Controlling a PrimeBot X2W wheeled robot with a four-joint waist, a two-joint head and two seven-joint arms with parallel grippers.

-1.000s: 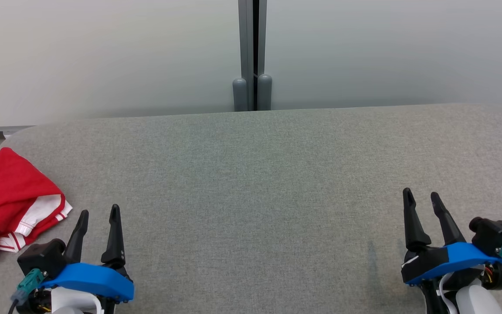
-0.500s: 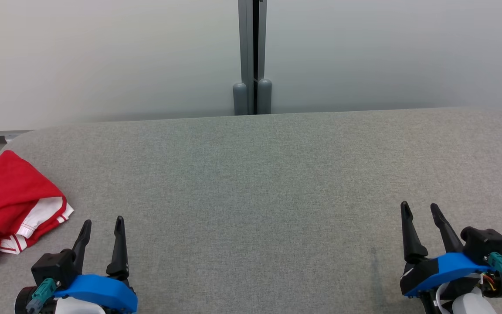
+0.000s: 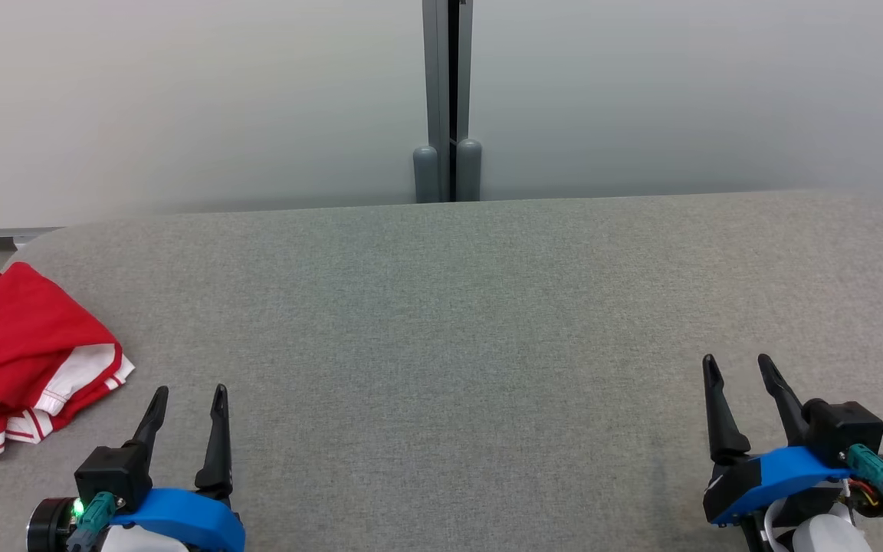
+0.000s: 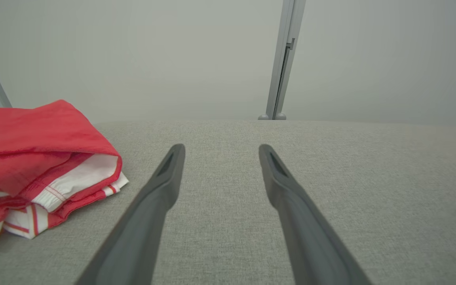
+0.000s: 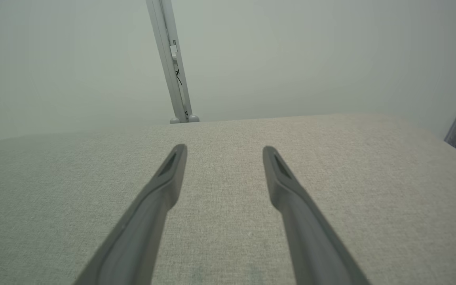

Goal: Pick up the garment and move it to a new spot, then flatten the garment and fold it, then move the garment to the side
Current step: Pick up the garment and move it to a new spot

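Covering the table (image 3: 441,322) is a grey woven fabric, flat and unwrinkled, with rounded far corners. Behind its far edge stand pale frosted wall panels (image 3: 181,100), joined by a grey upright post (image 3: 448,92) with two rounded caps (image 3: 447,172) at its foot. The garment (image 3: 24,345), red with white, red-striped trim, lies folded in a loose bundle at the table's left edge, towards the far-left corner. The left tool (image 3: 190,392) sits over the near edge, just beside the garment but not touching it, fingers apart and holding nothing. The right tool (image 3: 736,360) is near the near-right corner, well apart from the garment, its fingers likewise spread and empty.
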